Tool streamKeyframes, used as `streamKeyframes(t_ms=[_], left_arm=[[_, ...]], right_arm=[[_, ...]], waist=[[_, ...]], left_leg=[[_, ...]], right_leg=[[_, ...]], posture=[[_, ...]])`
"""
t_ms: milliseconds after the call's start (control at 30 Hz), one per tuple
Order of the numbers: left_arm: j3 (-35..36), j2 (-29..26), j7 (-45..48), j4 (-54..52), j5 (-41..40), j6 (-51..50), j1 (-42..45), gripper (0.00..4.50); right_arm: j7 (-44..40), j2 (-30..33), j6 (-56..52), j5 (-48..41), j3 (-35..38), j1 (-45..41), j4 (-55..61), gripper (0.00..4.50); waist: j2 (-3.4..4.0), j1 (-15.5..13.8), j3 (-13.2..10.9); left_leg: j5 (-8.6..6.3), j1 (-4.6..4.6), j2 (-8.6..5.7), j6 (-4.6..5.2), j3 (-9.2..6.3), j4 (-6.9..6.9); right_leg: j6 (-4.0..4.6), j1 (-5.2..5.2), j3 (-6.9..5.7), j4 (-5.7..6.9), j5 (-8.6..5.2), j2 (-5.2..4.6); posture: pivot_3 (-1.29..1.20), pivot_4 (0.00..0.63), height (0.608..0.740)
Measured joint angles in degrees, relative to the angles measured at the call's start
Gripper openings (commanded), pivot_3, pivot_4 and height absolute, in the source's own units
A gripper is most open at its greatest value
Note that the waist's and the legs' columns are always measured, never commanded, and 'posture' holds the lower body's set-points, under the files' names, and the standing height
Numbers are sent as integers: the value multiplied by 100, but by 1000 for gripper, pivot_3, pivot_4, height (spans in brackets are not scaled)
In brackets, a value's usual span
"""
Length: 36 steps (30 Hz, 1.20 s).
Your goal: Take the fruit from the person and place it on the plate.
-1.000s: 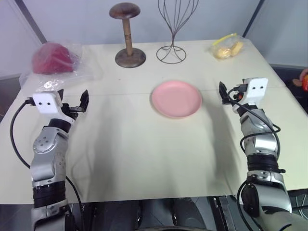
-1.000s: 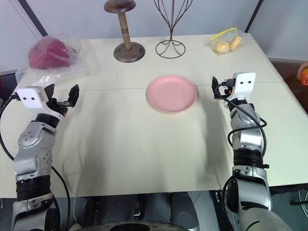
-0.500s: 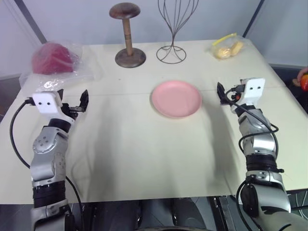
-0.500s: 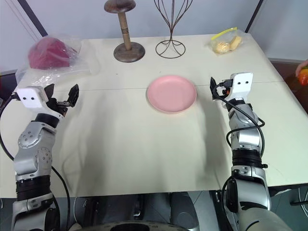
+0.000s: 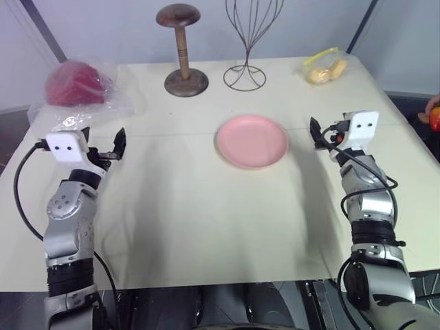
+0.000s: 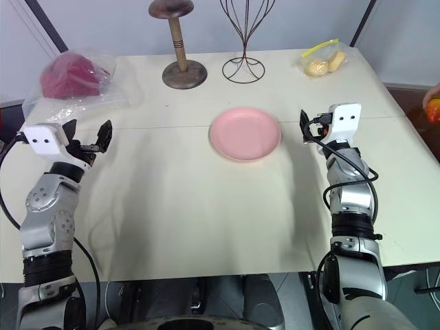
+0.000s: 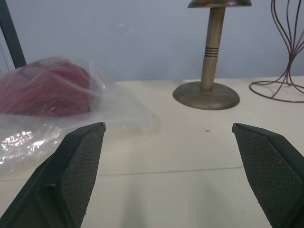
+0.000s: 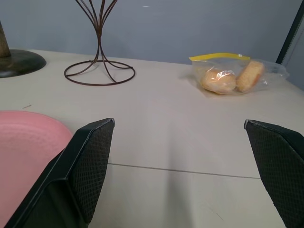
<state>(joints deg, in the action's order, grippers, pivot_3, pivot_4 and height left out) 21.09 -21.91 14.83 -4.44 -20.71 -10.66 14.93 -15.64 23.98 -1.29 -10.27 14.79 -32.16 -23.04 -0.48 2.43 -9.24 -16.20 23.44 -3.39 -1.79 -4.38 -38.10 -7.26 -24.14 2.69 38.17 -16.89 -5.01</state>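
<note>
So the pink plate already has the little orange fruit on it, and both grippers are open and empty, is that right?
Not quite. The plate is bare in the left eye view. The fruit is at the right edge, in the person's hand. The left gripper and right gripper are indeed open and empty.

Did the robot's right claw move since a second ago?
Yes, slightly. The right claw edged left toward the round pink plate; the gap between them is narrower than a second ago.

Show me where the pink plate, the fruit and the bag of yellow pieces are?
pink plate (image 5: 251,141), left eye view, middle of its flat centre.
fruit (image 6: 434,110), right eye view, its orange-red side at the picture's edge.
bag of yellow pieces (image 8: 232,77), right wrist view, between the two pieces.
</note>
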Motion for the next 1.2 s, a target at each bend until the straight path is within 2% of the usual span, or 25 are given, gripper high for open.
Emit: streamKeyframes(t_ms=[1200], left_arm=[[-2,0,97,9,27,0,14,4500]], right_arm=[[11,0,0,0,0,1,0,4458]], waist=[[0,4,0]], left_leg=[[0,0,0,0,0,0]], right_leg=[[0,0,0,1,0,0]], posture=[[0,150,740]])
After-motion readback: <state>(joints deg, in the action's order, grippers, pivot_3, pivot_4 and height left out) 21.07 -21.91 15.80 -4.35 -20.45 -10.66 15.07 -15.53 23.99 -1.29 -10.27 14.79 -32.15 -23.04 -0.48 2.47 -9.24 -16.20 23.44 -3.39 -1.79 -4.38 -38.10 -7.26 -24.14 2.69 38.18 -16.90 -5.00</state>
